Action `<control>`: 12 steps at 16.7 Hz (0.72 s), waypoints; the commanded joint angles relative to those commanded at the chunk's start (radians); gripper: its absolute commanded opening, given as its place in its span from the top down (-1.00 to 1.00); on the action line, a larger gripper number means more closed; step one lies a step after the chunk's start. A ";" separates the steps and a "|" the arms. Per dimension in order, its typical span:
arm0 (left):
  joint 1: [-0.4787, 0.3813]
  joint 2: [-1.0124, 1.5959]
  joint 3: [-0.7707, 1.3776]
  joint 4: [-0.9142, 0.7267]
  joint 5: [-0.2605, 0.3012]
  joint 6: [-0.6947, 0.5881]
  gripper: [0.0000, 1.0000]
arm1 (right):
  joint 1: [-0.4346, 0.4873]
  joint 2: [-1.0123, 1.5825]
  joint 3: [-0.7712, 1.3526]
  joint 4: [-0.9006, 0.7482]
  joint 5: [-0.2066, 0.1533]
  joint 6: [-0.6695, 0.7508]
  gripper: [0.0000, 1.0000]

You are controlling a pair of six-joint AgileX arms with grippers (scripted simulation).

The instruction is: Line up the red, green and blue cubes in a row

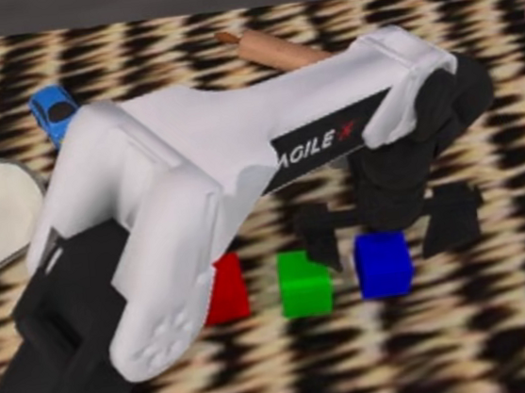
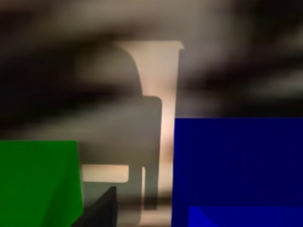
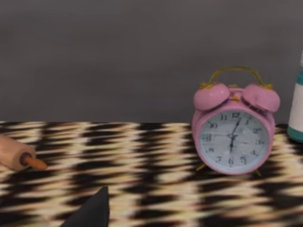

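White glossy left arm (image 1: 196,195) overhangs square-edged red cube (image 1: 228,290), green cube (image 1: 303,285), blue cube (image 1: 382,264).

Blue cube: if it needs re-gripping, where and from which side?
Grip the blue cube from above, on its left and right faces. The left gripper hangs open over it; the green cube sits close on its left, probably crowding that face.

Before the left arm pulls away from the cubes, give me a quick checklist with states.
1. Red cube, green cube and blue cube in one row: ok.
2. Gaps roughly even: ok, though the arm hides part of the red cube.
3. Left gripper open, fingers either side of the blue cube: ok.
4. Fingers clear of the green cube: cannot tell, one looks very close.
5. Rolling pin and toy car away from the row: ok.
6. Right gripper position: cannot tell.
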 joint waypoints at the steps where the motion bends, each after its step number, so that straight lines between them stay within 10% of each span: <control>1: 0.000 0.000 0.000 0.000 0.000 0.000 -1.00 | 0.000 0.000 0.000 0.000 0.000 0.000 -1.00; 12: 0.018 0.018 0.285 -0.270 0.000 -0.003 -1.00 | 0.000 0.000 0.000 0.000 0.000 0.000 -1.00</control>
